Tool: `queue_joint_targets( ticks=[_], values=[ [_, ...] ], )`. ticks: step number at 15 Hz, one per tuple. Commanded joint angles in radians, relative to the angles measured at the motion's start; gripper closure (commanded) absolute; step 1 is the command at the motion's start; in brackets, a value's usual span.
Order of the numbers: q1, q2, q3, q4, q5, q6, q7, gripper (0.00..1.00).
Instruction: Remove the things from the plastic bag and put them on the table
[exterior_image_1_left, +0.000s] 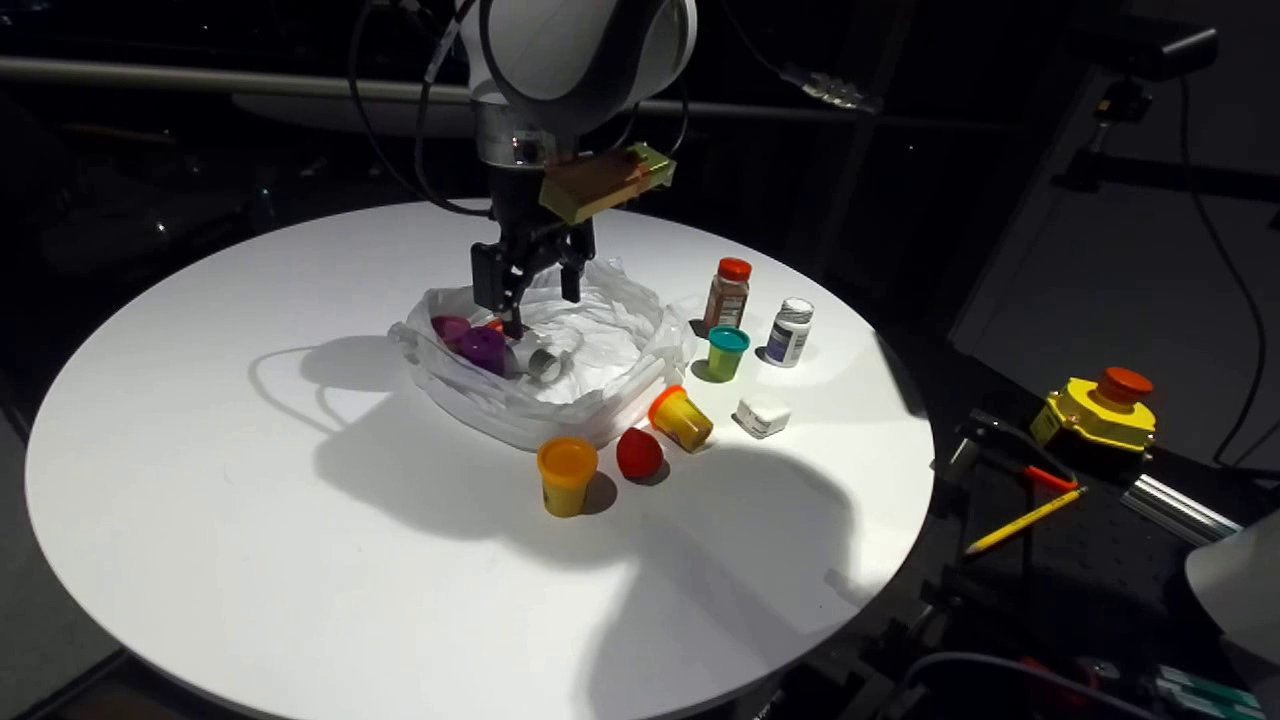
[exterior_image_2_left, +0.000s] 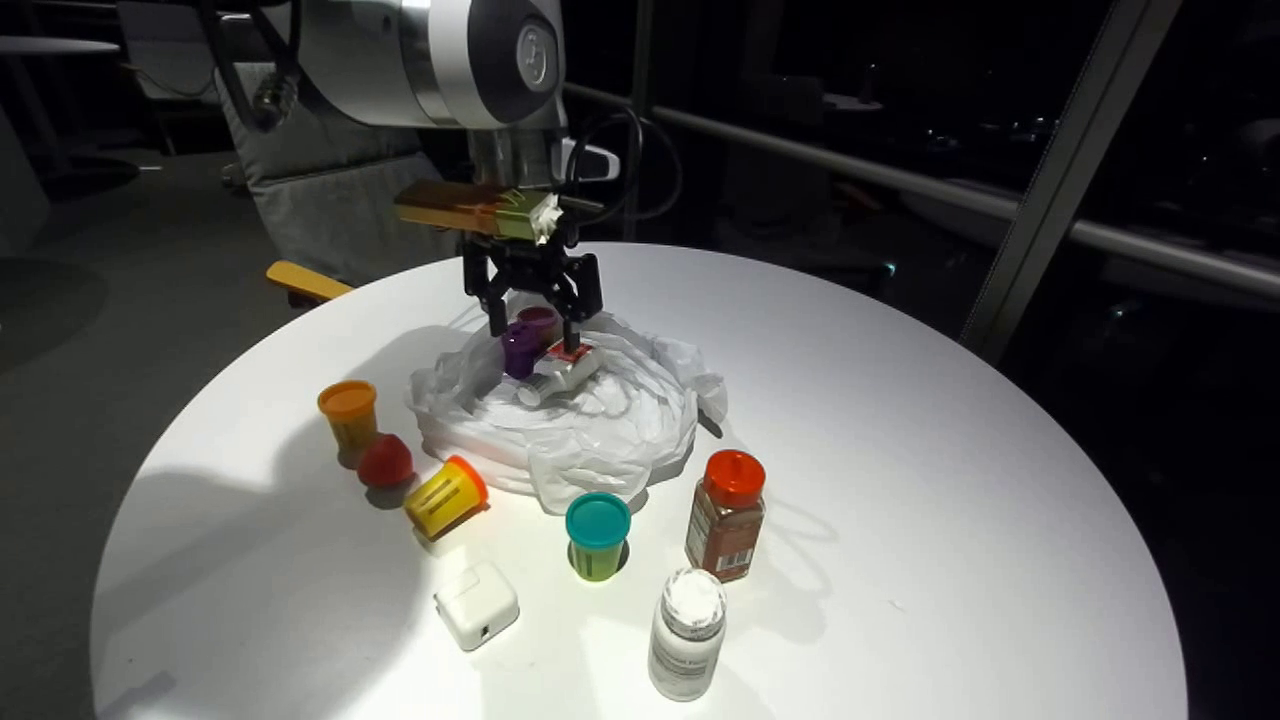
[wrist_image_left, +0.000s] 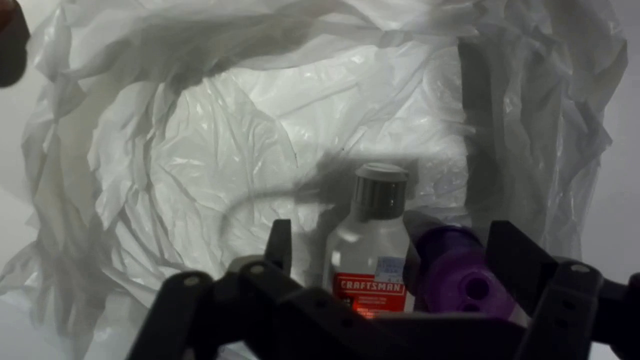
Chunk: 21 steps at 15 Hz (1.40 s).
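A white plastic bag (exterior_image_1_left: 480, 415) lies open on the round white table (exterior_image_1_left: 250, 560); it shows in both exterior views (exterior_image_2_left: 590, 460). Inside lie a white Craftsman bottle (wrist_image_left: 367, 240) with a red label, on its side, a purple object (wrist_image_left: 465, 280) with holes beside it, and a dark pink item (exterior_image_2_left: 540, 318). The bottle (exterior_image_2_left: 575, 370) and purple object (exterior_image_2_left: 520, 350) also show in an exterior view. My gripper (wrist_image_left: 390, 245) is open and points down into the bag (exterior_image_1_left: 540, 305). In the wrist view its fingers stand either side of the bottle and purple object. Nothing is held.
On the table beside the bag stand an orange-lidded tub (exterior_image_1_left: 566, 475), a red round object (exterior_image_1_left: 639, 453), a tipped yellow tub (exterior_image_1_left: 682, 418), a white block (exterior_image_1_left: 763, 415), a teal-lidded tub (exterior_image_1_left: 727, 353), a red-capped jar (exterior_image_2_left: 727, 520) and a white bottle (exterior_image_2_left: 688, 640).
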Motion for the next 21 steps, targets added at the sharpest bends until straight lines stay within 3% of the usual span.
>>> queue_joint_targets(
  ticks=[1, 10, 17, 19, 21],
  values=[
    [-0.024, 0.056, 0.042, 0.079, 0.037, 0.025, -0.074, 0.00],
    [-0.022, 0.157, 0.068, 0.187, 0.060, 0.031, -0.122, 0.00],
    [-0.025, 0.150, 0.068, 0.200, 0.070, 0.046, -0.121, 0.00],
    [-0.027, 0.149, 0.071, 0.200, 0.072, 0.034, -0.126, 0.07],
    [-0.029, 0.145, 0.073, 0.193, 0.075, 0.029, -0.129, 0.04]
  ],
)
